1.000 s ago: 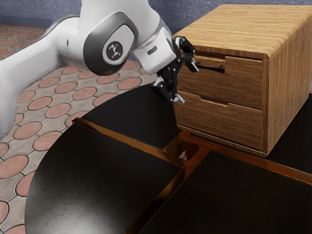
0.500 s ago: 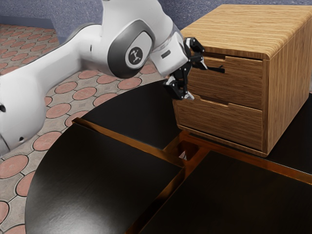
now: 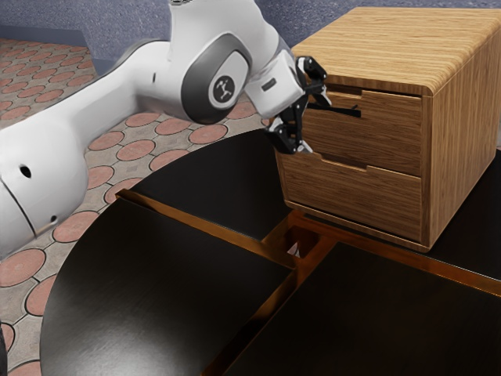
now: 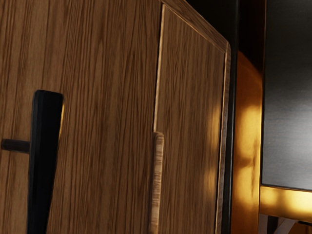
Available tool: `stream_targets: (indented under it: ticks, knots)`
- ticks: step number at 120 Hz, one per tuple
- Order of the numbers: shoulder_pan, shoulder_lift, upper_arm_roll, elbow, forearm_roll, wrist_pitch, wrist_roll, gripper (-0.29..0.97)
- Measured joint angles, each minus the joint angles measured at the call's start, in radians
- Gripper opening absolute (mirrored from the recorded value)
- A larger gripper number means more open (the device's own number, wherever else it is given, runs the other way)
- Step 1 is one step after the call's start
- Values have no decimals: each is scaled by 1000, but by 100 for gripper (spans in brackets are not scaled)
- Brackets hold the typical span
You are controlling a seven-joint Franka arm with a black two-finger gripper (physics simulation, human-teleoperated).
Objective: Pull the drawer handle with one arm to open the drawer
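OK, gripper (image 3: pixel 308 116) is right up at the top drawer (image 3: pixel 383 133) of the cabinet (image 3: pixel 391 43), at the front's end toward the exterior view's left. Jaws wide apart, one finger above the other, nothing gripped. That orientation makes sense to me: the handle (image 3: pixel 342 110) is a thin black bar running horiz across the drawer front, so stacked fingers can pinch it from above & below, then pull straight back. Its near end sits about level w/ the gap between the fingers, but I see no clamp on it. Wrist cam has the bar (image 4: pixel 44 165) close ahead on the wood grain. Drawer looks shut, front roughly flush w/ the lower drawer (image 3: pixel 356 188), so the pull isn't started, I reckon. Around it: the lower drawer's cut-out lip (image 4: pixel 157 185) just past the seam, the dark table (image 3: pixel 172 282) w/ amber joints under the cabinet, tiled floor (image 3: pixel 86 149) behind the arm. Nothing loose between hand & bar; the cabinet's front corner is the snag risk for the lower finger.
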Motion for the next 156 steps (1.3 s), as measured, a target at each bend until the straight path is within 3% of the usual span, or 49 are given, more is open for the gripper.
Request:
stream_targets:
  ticks: [107,156]
  knots:
    - [7,86,-3,72,-2,62,-30,68]
    - [7,95,-3,72,-4,65,-46,83]
